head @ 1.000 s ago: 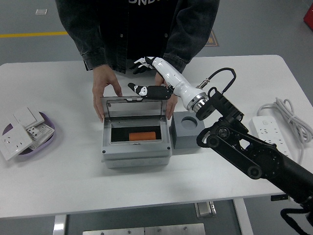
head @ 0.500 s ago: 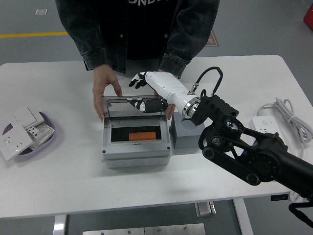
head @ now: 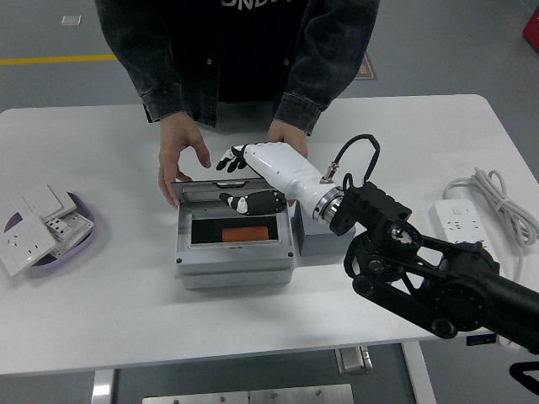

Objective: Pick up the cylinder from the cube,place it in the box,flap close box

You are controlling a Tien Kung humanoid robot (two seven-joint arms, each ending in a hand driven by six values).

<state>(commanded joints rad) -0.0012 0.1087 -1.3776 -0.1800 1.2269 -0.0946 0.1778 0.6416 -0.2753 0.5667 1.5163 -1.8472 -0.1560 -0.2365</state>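
A grey box (head: pixel 236 265) sits mid-table with an orange cylinder (head: pixel 248 233) lying inside it. Its hinged lid (head: pixel 206 191) leans forward over the opening, partly lowered. My right hand (head: pixel 238 181), white with black fingers, rests on the lid with fingers spread and holds nothing. The grey cube (head: pixel 318 234) stands just right of the box, mostly hidden behind my right forearm. A person at the far side holds the box steady, one hand (head: pixel 181 156) at its back left and the other hand (head: pixel 288 139) behind my hand. My left arm is out of view.
A purple dish (head: pixel 84 237) with white switch plates sits at the left edge. A white power strip (head: pixel 463 225) with a coiled cable lies at the right. My black right arm (head: pixel 429 278) crosses the table's right half.
My right hand has moved forward and down, pushing the lid from upright to leaning over the box opening. The person's hands have stayed at the box's back.
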